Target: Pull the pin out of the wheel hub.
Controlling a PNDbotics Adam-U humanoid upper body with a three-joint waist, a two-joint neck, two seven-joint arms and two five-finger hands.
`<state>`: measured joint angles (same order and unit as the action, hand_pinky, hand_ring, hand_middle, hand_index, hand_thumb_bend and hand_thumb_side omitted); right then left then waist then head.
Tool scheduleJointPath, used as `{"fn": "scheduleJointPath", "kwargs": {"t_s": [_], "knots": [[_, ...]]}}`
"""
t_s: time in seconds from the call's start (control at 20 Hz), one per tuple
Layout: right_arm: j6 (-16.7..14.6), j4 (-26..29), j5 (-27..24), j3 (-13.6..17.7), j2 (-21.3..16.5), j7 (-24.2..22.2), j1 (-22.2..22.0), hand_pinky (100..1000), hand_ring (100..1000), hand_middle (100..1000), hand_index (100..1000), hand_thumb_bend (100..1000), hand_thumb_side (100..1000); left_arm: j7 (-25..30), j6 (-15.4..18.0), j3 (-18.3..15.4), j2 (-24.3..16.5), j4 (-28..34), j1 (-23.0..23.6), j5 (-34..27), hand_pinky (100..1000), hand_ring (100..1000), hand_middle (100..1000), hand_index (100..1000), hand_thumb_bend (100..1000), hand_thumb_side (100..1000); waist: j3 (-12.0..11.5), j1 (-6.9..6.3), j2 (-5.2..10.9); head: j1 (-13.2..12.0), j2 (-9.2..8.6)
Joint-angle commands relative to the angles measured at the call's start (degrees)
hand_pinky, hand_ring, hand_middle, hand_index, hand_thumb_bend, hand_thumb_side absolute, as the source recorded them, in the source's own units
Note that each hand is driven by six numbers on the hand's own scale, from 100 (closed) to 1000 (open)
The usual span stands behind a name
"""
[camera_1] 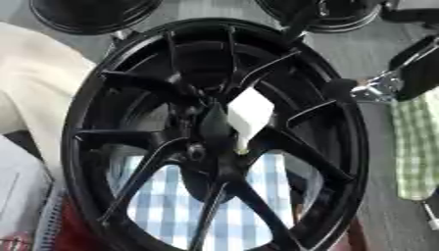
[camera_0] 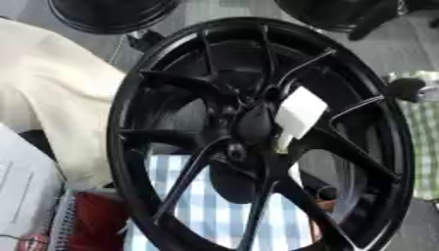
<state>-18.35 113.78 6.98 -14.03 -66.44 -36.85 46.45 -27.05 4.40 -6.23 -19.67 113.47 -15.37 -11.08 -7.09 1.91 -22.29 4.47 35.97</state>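
Note:
A big black spoked wheel stands tilted and fills most of both views. Its hub sits at the middle, with something white just right of its centre. A small round stud shows low on the hub's left; I cannot tell whether it is the pin. My right hand comes in from the right on a black and silver arm. It reaches the wheel's right rim as a dark rounded shape. My left hand is out of sight.
Cream cloth lies on the left and a blue checked cloth under the wheel. A green checked cloth hangs at the right. Two more black wheels stand at the back. A red object and a white box sit at the lower left.

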Motion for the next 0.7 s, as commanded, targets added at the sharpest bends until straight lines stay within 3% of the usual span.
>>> {"fn": "scheduleJointPath", "kwargs": {"t_s": [0.05, 0.7], "knots": [[-0.04, 0.81, -1.04, -1.45, -0.06, -2.28, 1.94, 894, 863, 830, 832, 359, 160, 0.27, 0.05, -0.15, -1.78, 1.13, -0.23, -0.26, 807, 752, 614, 796, 262, 688, -0.18, -0.03, 1.73, 0.17, 0.5], [2.58, 0.81, -3.79, -7.17, 4.73, -9.84, 9.31, 905, 873, 840, 839, 401, 143, 0.42, -0.04, -0.01, -1.73, 1.13, -0.29, -0.49, 807, 753, 614, 796, 261, 689, -0.44, 0.0, 1.95, 1.67, 1.49]]}}
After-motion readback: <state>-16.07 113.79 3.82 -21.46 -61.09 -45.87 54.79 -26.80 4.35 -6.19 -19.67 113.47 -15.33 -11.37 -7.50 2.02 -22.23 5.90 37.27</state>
